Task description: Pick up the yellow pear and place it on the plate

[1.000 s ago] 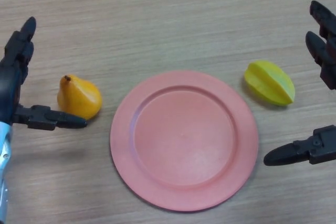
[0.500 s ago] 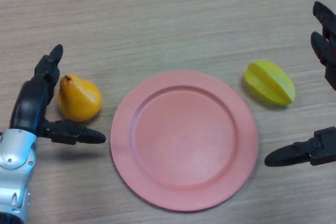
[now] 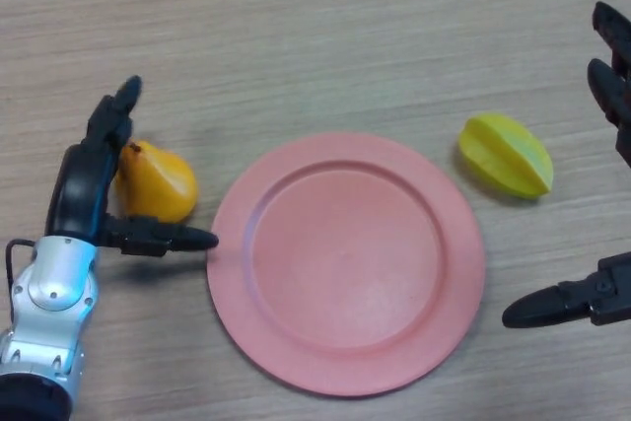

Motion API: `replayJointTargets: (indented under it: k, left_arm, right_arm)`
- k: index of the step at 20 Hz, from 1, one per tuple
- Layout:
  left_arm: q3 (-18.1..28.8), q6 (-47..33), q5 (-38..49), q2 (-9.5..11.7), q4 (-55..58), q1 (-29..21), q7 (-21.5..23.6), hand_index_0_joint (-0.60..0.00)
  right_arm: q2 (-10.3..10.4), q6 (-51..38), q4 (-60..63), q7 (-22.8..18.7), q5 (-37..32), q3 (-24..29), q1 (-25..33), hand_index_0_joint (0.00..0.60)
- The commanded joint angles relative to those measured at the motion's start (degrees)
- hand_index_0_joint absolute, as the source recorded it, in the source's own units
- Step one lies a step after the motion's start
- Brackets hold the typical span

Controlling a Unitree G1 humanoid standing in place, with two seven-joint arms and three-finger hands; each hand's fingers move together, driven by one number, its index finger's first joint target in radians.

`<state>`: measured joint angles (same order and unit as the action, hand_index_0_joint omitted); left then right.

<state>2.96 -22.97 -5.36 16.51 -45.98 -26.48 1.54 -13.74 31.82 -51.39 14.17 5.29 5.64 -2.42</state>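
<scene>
Head view, wooden table. Landmark: red plate, flat, about centre of the table, nothing on it.

Pear: yellow-orange, lies on the table just left of the plate, close to its rim but not touching it. Stem end points up-left, away from the plate.

Left hand: on the pear's far side from the plate, wrapped partly around it. Fingers reach along the pear's left and upper edge and cover part of it; thumb extends below the pear, its tip just at the plate's left rim. Fingers and thumb are spread, not clamped; the pear sits in the gap between them and rests on the table. Contact between fingers and pear: cannot tell for certain.

Star fruit: yellow-green, ridged, on the table just right of the plate's upper right rim, apart from it.

Right hand: right of the plate, at the view's edge, spread wide and empty. Fingers above the star fruit's level, thumb low, near the plate's lower right rim.
</scene>
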Motion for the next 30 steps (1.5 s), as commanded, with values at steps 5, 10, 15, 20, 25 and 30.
replayJointTargets:
  k: [5,10,15,20,25,30]
  left_arm:
    - [0.80,-8.39,-4.14,2.47,0.90,-2.98,4.91,-0.551]
    - [2.10,-1.27,-3.52,3.01,13.11,0.20,4.25,-0.149]
    - [-0.51,13.64,-0.17,-0.11,42.21,7.04,-3.84,0.000]
    - [-4.56,20.58,0.64,-3.95,55.71,11.57,-8.46,0.000]
    - [-6.76,19.55,-1.13,-5.20,58.60,13.11,-11.74,-0.450]
    - [-7.65,24.95,5.26,-5.62,59.72,14.75,-13.91,-0.600]
  right_arm:
    - [-0.47,-3.25,-6.72,0.62,1.40,5.04,0.37,0.000]
    - [-0.39,-2.96,-6.51,0.72,1.21,4.96,0.85,0.000]
    - [-0.73,-5.38,-4.78,-0.75,0.93,5.04,1.39,0.000]
    - [-0.38,-5.89,-4.87,-0.87,0.13,6.30,0.67,0.000]
    - [-0.77,-5.69,-4.65,-0.99,-0.28,7.02,1.14,0.000]
    - [-0.95,-6.95,-3.56,-1.04,-0.70,8.14,1.15,0.000]
